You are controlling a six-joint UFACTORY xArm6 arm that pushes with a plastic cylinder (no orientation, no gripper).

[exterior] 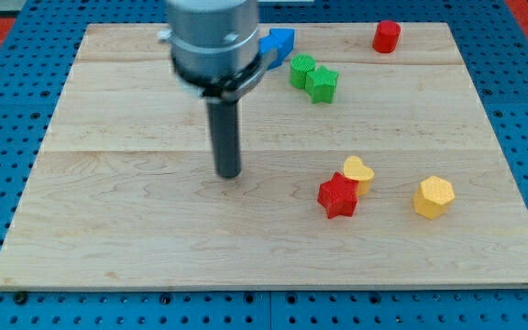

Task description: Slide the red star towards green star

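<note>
A: Can any text, label, brand, number or sign be read anywhere in the frame?

B: None can be read. No lettering is seen on the bench (pixel 136 229), and nothing is printed on the blocks or the rod.

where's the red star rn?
The red star sits lower right of the board's centre, touching the yellow heart at its upper right. The yellow hexagon lies apart to its right, and my tip is well to its left.
</note>
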